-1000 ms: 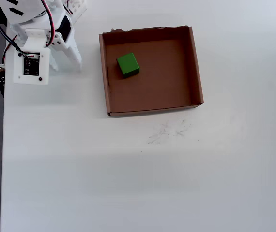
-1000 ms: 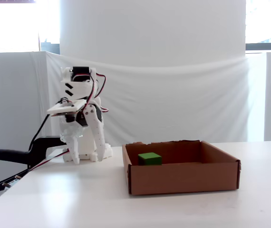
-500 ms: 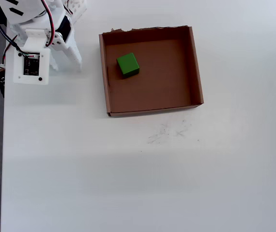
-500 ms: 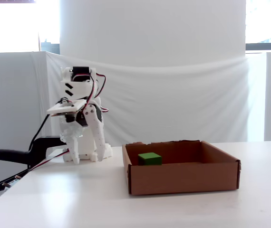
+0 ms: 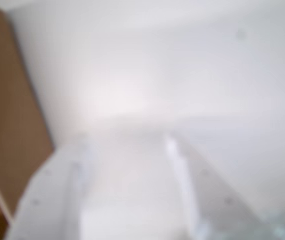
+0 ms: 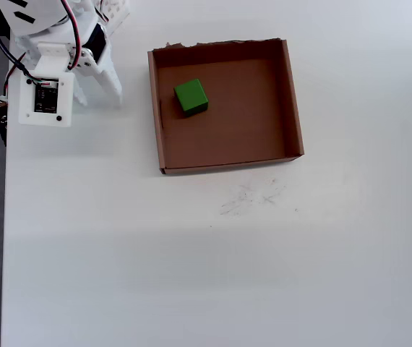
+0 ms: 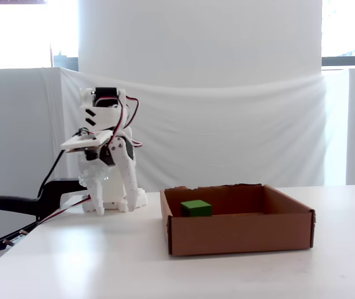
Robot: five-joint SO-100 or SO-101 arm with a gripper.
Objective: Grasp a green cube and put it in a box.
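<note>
Green cube (image 6: 191,97) resting inside cardboard box (image 6: 291,101), gripper (image 5: 132,150) folded away, jaws apart, empty; only a stray sweep risks nudging the box.

Cube (image 6: 191,97) inside the box (image 6: 290,101), near its left wall in the overhead view.

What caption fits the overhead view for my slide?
Green cube resting inside the cardboard box, arm folded back at the table's upper left corner.
</note>
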